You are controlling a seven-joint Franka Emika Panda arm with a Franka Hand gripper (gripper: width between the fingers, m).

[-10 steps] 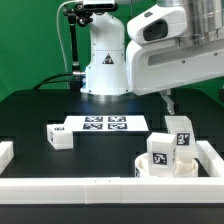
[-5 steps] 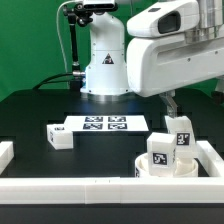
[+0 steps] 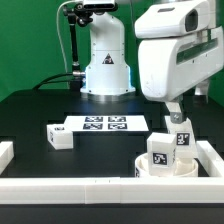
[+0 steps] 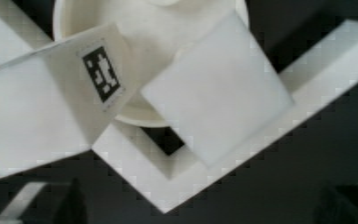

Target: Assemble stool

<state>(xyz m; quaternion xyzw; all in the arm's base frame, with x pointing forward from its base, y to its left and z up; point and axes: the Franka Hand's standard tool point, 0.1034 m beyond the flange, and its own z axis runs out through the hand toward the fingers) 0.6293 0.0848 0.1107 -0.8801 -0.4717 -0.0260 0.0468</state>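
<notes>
The end effector is held wide open, nothing gripped. Just below it, a leg and a second leg are seen at the round seat; a third leg is laid well apart on the bench.

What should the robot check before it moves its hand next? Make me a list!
1. The hand open and empty: ok, its fingers stand wide apart with nothing between them.
2. The near leg and the far leg upright: not ok, the far one leans in the exterior view.
3. The hand above those two legs: ok, it hangs just over them.
4. Those legs standing on the round seat or beside it: cannot tell.
5. The loose leg out of the way: ok, it lies by the marker board, far from the hand.
</notes>
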